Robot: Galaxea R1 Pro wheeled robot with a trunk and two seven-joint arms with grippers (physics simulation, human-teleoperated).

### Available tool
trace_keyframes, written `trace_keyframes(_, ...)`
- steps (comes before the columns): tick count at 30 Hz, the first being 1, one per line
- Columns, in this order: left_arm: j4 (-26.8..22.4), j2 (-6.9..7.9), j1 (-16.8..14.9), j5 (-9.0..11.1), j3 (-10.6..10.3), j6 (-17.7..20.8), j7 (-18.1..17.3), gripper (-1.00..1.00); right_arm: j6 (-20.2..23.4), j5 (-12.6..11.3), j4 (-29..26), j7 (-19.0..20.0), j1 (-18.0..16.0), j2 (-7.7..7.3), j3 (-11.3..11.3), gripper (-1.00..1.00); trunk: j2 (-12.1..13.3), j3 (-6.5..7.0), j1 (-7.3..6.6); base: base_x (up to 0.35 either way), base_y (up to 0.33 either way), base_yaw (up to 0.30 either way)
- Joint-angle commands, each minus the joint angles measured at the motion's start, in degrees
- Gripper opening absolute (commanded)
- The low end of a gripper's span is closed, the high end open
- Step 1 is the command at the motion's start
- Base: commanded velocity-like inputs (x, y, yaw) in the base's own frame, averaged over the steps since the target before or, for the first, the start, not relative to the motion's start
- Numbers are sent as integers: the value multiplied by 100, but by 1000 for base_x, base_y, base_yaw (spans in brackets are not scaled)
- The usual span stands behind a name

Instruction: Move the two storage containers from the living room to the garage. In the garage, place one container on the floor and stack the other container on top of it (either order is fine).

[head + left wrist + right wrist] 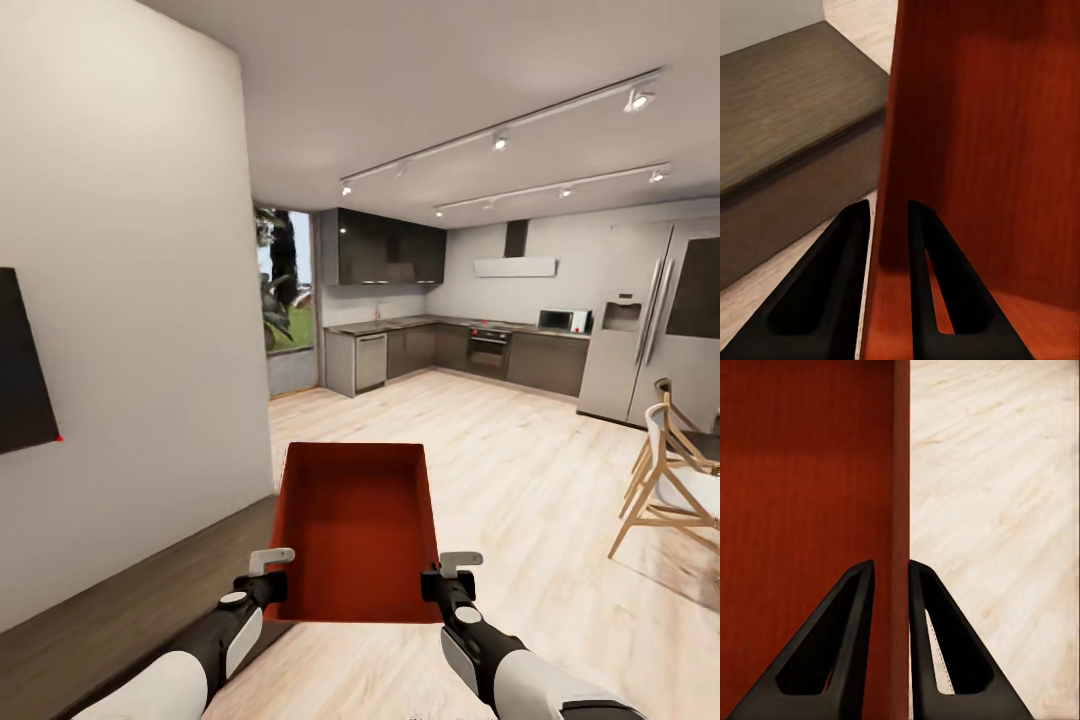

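**Orange-red bin carried between both pincers over living-room floor**

An orange-red rectangular storage container (pixel 355 530) with thin plain walls and no lid is held up in front of the robot, above the light wood-plank floor (pixel 520 470).

The left pincer (pixel 268 575) is clamped on the container's left wall near its near corner, one finger inside, one outside (pixel 832 277). The right pincer (pixel 448 578) grips the right wall in the same manner (pixel 945 637).

A long low dark wood-grain counter (pixel 110 610) runs along the white wall, just beside the container's left side. A grey kitchen (pixel 450 350) lies ahead, well apart.
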Motion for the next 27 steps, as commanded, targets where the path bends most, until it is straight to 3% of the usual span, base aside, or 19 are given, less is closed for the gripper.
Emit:
trace_keyframes(1,-3,24,4,-3,24,14,192,-100,17,153,-77,-2,-10,6,-362,-100,-7,-9,1,0,0,-261)
trace_keyframes(27,6,24,4,-3,24,13,192,-100,16,153,-77,-2,-10,-3,-362,-100,-7,-9,1,0,0,-261)
